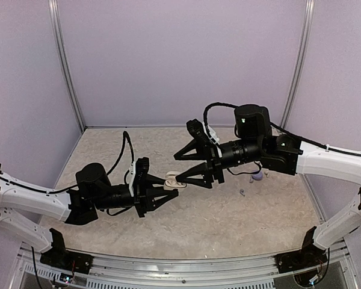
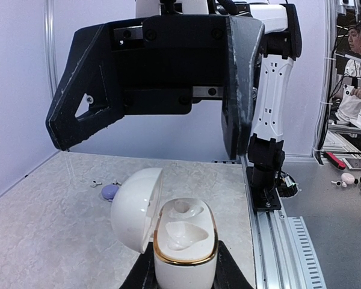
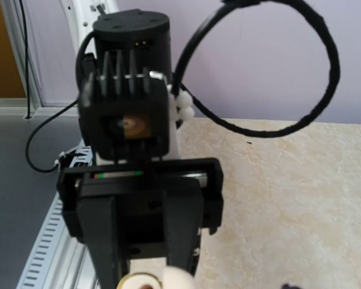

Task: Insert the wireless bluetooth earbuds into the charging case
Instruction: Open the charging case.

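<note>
The white charging case with a gold rim stands upright between the fingers of my left gripper, which is shut on it. Its lid hangs open to the left and both sockets are empty. In the top view the case is held above the table's middle. My right gripper hovers just over the case, jaws wide apart with nothing between them; from above, its fingers reach the case. Two tiny pale earbuds lie on the table by a lilac pebble; one earbud shows from above.
A lilac pebble-shaped case lies on the table under the right arm. The left arm's wrist and camera fill the right wrist view. A metal rail runs along the table's near edge. Purple walls close three sides.
</note>
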Tool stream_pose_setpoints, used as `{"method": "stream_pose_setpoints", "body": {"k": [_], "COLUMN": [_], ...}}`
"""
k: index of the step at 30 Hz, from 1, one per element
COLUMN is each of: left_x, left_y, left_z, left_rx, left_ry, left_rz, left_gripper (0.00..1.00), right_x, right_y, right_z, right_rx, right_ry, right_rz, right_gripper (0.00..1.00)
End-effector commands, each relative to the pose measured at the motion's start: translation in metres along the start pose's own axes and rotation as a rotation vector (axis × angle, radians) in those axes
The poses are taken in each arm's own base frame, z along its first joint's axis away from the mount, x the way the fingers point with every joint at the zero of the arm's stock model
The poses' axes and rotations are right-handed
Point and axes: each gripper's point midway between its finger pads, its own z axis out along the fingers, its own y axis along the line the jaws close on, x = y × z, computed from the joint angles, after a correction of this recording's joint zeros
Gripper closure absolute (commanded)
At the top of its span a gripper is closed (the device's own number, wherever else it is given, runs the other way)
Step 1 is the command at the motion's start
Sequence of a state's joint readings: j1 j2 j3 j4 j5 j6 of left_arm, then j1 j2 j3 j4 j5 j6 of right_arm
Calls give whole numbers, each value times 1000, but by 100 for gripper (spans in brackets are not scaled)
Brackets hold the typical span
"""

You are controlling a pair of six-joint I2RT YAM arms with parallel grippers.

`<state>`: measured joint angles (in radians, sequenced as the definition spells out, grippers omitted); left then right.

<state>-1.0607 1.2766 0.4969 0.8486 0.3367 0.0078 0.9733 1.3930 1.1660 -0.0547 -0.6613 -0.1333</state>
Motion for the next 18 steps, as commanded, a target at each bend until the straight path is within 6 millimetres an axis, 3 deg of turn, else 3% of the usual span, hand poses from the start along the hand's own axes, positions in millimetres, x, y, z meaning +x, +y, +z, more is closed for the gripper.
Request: {"method": "stream_pose_setpoints", "body": {"k": [1,6,11,15,18], "left_x": [-16,-15,-16,-15,-13], "left_y": [2,6,11,16,18], "left_z": [2,-2,-7,-9,-10], "left_rx": [6,2,-4,-5,-7], "left_ry": [-49,-57,-74,-80,-83], "left_rz": [15,-13,-18,-19,-21], "left_gripper": [96,96,96,96,96], "right_x": [-22,-9,17,52,91], "right_y": [1,-32,-79,-125,-168], "right_z": [-10,-34,-83,-129,-175], "right_rx": [25,133,305,511,725], "right_ry": [-51,-43,-39,16,133], "right_rz": [-29,67,226,342,445], "right_gripper": [28,31,33,37,43]}}
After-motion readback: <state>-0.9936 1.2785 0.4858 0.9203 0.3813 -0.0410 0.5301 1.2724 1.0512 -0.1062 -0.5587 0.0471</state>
